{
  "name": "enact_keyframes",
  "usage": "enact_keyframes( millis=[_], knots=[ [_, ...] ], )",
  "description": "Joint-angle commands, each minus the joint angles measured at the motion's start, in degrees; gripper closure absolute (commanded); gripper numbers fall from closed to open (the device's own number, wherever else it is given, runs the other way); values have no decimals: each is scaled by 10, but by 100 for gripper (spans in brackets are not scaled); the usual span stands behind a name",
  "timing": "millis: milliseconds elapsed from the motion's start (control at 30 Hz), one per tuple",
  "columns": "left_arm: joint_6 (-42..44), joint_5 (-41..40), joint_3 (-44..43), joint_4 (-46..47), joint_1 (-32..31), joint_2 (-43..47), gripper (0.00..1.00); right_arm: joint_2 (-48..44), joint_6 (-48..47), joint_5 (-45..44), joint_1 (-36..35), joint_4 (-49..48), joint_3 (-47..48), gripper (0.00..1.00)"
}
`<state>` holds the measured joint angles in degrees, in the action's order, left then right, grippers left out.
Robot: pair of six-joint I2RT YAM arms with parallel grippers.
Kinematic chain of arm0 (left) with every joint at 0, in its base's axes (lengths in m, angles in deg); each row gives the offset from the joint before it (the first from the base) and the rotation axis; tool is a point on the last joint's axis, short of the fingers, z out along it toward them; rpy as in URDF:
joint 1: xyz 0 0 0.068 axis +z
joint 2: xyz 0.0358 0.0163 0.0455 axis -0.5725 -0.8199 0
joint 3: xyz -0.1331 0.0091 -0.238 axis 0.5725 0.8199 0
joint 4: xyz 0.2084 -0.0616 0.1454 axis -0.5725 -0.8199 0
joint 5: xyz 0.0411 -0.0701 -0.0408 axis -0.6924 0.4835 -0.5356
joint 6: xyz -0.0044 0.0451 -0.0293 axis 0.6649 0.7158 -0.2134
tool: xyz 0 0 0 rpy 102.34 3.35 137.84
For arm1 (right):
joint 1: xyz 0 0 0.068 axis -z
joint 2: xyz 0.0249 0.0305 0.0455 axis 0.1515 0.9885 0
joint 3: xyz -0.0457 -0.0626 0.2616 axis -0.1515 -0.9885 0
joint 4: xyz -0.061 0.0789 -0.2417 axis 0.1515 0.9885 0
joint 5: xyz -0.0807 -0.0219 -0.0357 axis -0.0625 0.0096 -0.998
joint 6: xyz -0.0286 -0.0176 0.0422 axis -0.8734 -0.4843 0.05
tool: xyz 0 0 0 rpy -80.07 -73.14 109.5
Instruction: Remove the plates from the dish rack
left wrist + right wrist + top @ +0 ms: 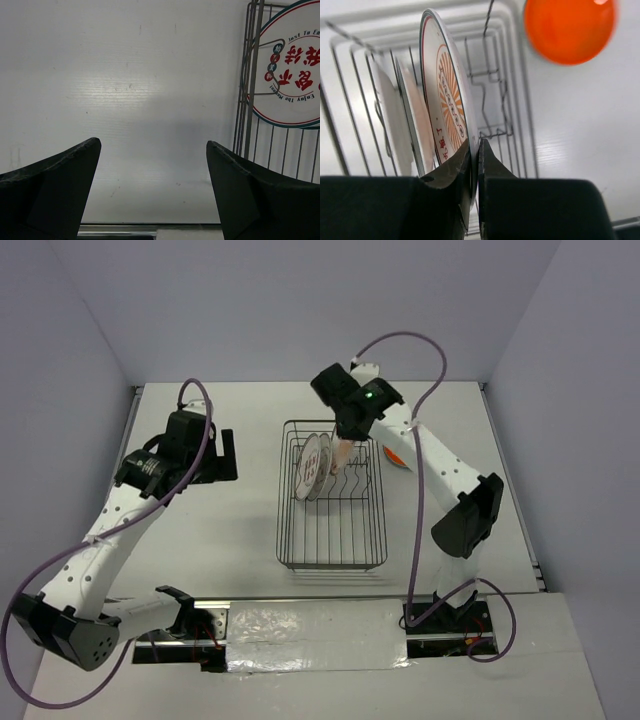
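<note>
The dark wire dish rack stands mid-table. Two white plates lean upright near its far end. My right gripper is over the rack's far end and is shut on the rim of a white plate with an orange sunburst pattern; its tip pinches the plate's edge. Two more plates stand behind it. A plain orange plate lies on the table right of the rack, also in the top view. My left gripper is open and empty, left of the rack, facing a red-lettered plate.
The rack's near half holds only bare wires and prongs. Grey walls close in the table on three sides. The rack's left wall stands close to my left gripper's right finger.
</note>
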<state>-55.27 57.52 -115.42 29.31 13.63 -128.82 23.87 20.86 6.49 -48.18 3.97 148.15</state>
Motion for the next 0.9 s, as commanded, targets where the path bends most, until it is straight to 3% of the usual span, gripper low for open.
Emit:
enact_keyframes(
  millis=[0, 167, 233, 300, 333, 367, 467, 500, 533, 600, 700, 767, 800, 833, 867],
  knots=[
    [-2, 26, -44, 20, 1, -24, 1, -20, 7, -154, 1, 152, 157, 100],
    [-19, 65, -117, 35, 0, -70, 0, -101, -21, -208, 18, 154, 141, 100],
    [-24, 111, -156, 58, 0, -93, 1, -115, -29, -216, 23, 153, 150, 100],
    [-28, 210, -182, 90, 0, -113, 0, -144, -63, -172, 26, 125, 148, 100],
    [-35, 255, -186, 137, 1, -117, 1, -163, -105, -127, 27, 23, 105, 100],
    [-44, 342, -192, 162, 0, -128, 0, -214, -160, -11, 31, -34, 73, 100],
    [-80, 445, -196, 257, 0, -147, 0, -323, -161, 223, 82, -257, -87, 100],
    [-87, 472, -197, 269, 0, -151, 0, -343, -148, 391, 100, -308, -124, 100],
    [-91, 474, -199, 273, 2, -157, 0, -355, -117, 445, 112, -390, -180, 100],
    [-88, 489, -209, 263, 5, -175, 0, -366, -106, 540, 125, -448, -205, 100],
    [-88, 498, -205, 252, 13, -191, 3, -354, -82, 610, 124, -500, -223, 100],
    [-86, 492, -199, 238, 21, -199, 10, -347, -61, 626, 125, -520, -232, 100],
    [-89, 495, -196, 238, 31, -200, 34, -339, -59, 633, 125, -530, -234, 100],
    [-93, 501, -184, 248, 37, -198, 49, -332, -51, 637, 125, -535, -235, 100],
    [-102, 509, -178, 256, 44, -196, 79, -325, -49, 635, 125, -525, -234, 97]
  ],
)
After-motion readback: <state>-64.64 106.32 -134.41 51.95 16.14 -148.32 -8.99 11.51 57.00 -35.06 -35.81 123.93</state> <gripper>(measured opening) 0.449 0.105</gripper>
